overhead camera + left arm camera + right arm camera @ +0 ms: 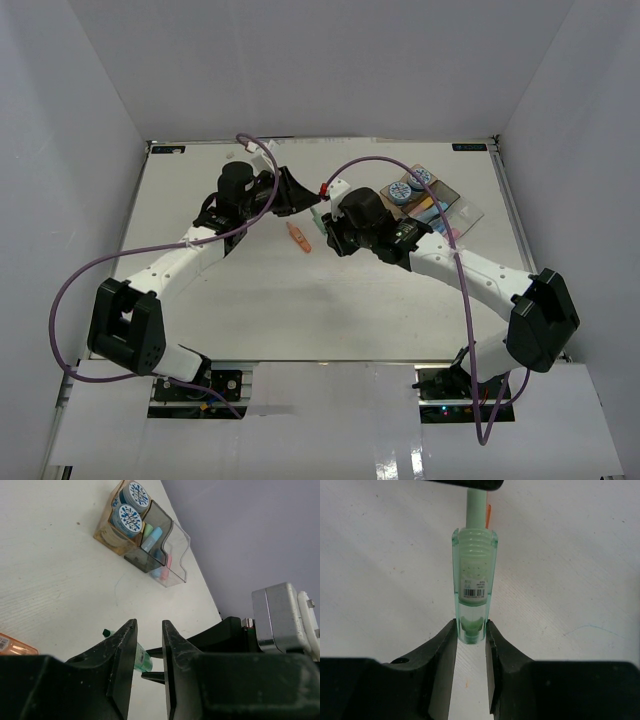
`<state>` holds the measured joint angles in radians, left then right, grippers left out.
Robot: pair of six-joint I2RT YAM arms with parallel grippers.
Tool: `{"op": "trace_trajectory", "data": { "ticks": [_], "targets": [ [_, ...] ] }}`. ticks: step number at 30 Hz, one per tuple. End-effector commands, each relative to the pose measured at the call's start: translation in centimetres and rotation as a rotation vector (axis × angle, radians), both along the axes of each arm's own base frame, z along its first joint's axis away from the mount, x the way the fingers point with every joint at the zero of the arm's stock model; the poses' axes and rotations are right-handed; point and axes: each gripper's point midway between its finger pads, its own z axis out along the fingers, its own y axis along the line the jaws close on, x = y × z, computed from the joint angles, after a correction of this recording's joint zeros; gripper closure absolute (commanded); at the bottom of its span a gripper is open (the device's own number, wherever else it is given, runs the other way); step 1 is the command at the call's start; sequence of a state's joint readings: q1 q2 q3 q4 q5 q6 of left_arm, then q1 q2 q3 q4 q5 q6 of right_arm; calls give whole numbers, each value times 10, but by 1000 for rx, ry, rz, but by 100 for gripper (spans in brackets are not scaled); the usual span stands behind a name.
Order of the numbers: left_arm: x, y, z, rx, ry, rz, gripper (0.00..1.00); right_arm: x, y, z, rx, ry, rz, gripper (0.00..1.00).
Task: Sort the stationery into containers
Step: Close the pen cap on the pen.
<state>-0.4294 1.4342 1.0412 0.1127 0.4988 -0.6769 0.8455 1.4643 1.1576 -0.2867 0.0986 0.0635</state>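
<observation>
Right gripper (pixel 471 630): fingers pinching green piece (pixel 474 565), left of containers (pixel 465 210).
Left gripper (pixel 149 630): fingers narrowly parted, holding nothing.
Orange piece (pixel 298 238): farther left of containers.

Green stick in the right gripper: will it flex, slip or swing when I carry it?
The green stick looks like hard, glossy plastic: probably stiff and light, but somewhat slippery. The right gripper pinches only one end, most of it jutting out, so it may pivot if bumped or swung fast.
</observation>
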Motion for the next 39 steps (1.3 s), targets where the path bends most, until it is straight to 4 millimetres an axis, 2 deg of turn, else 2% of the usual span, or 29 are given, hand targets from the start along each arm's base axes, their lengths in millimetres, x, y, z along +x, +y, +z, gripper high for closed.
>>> {"op": "trace_trajectory", "data": {
  "ticks": [1, 3, 8, 12, 15, 18, 22, 33, 39],
  "targets": [
    [-5, 8, 25, -12, -67, 40, 63, 6, 6, 20, 35, -43, -4, 75],
    [1, 16, 28, -1, -73, 102, 58, 7, 5, 18, 34, -45, -9, 75],
    [-6, 23, 33, -10, -68, 132, 44, 1, 5, 20, 57, -53, 8, 75],
    [-11, 22, 23, -20, -14, 127, 36, 1, 4, 26, 73, -74, 16, 75],
    [-12, 19, 12, -20, 32, 113, 35, 2, 4, 29, 69, -83, 22, 74],
    [-12, 17, 3, -23, 63, 110, 35, 2, 4, 32, 73, -94, 24, 74],
    [-11, 13, 2, -30, 76, 99, 37, 2, 5, 34, 76, -97, 27, 73],
    [-3, 8, -3, -27, 96, 106, 53, 2, 7, 38, 87, -103, 34, 72],
    [-1, 4, -8, -20, 106, 103, 57, 0, 7, 40, 98, -105, 40, 71]
  ]
}}
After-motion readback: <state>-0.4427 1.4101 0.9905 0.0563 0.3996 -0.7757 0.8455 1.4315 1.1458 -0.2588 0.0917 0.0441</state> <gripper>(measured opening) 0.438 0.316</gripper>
